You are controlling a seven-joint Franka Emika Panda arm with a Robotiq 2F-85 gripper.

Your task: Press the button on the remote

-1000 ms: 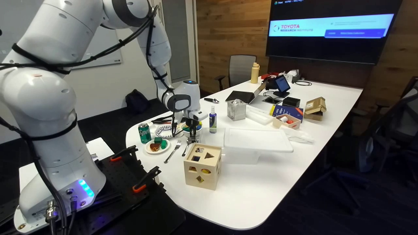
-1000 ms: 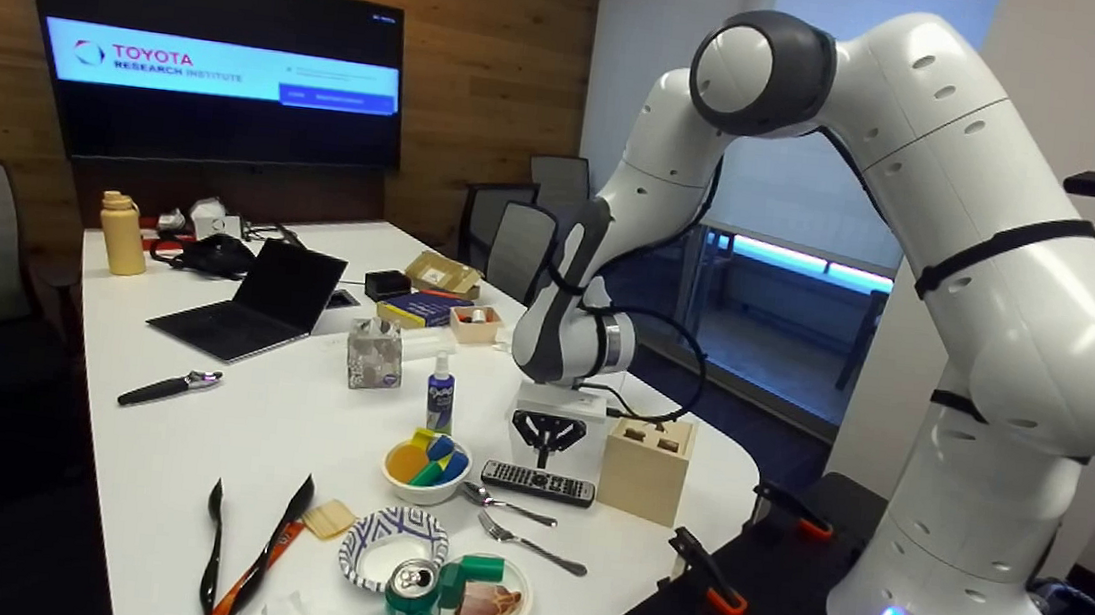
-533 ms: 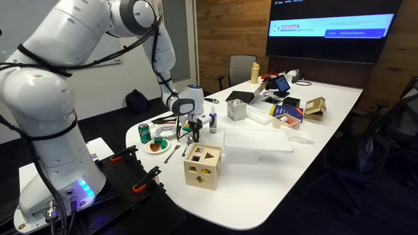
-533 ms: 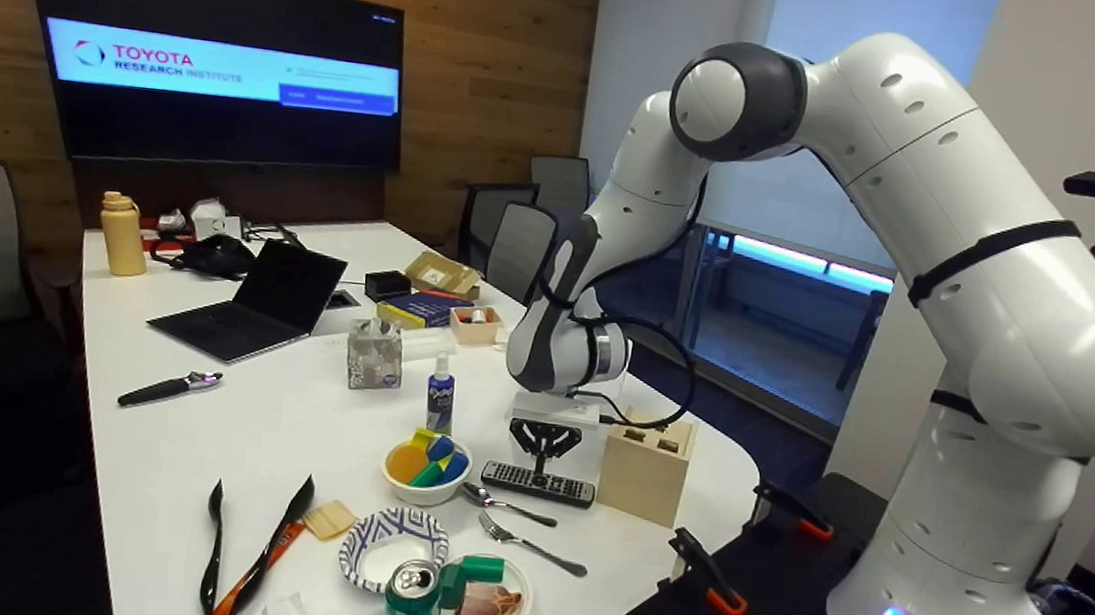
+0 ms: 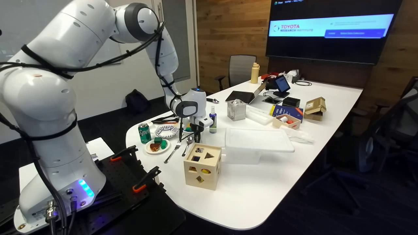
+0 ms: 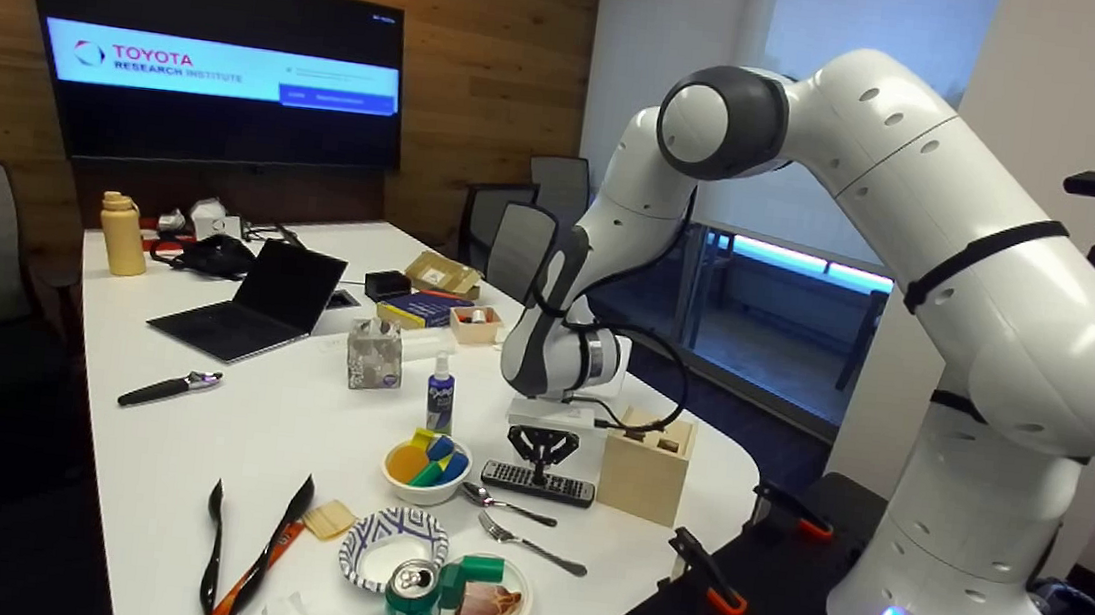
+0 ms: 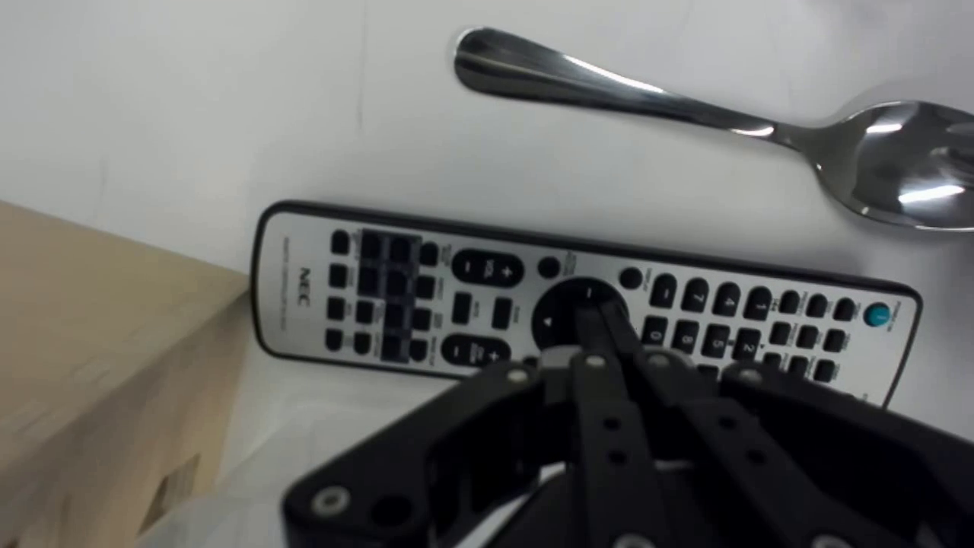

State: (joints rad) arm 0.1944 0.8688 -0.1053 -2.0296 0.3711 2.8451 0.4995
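Observation:
The grey remote with black buttons point(image 7: 487, 289) lies flat on the table in the wrist view, its long side running left to right. It also shows in an exterior view point(image 6: 503, 476). My gripper point(image 7: 601, 308) is shut and empty, fingertips together over the round black direction pad point(image 7: 554, 312) of the remote. The fingers hide part of the pad and some lower buttons. In an exterior view the gripper point(image 6: 539, 478) points straight down with its tips at the remote's middle. I cannot tell whether they touch it. In an exterior view the gripper point(image 5: 197, 140) is behind the wooden box.
A wooden shape-sorter box point(image 5: 202, 169) stands right beside the remote's end. A spoon point(image 7: 609, 84) and a fork point(image 6: 534, 547) lie alongside. A bowl of coloured pieces point(image 6: 419, 494), a spray bottle point(image 6: 440, 398) and a lidded clear bin point(image 5: 258, 140) are close by.
My gripper has come down toward the remote, its tips now at the direction pad. The arm has lowered and reached slightly outward. The remote has not moved.

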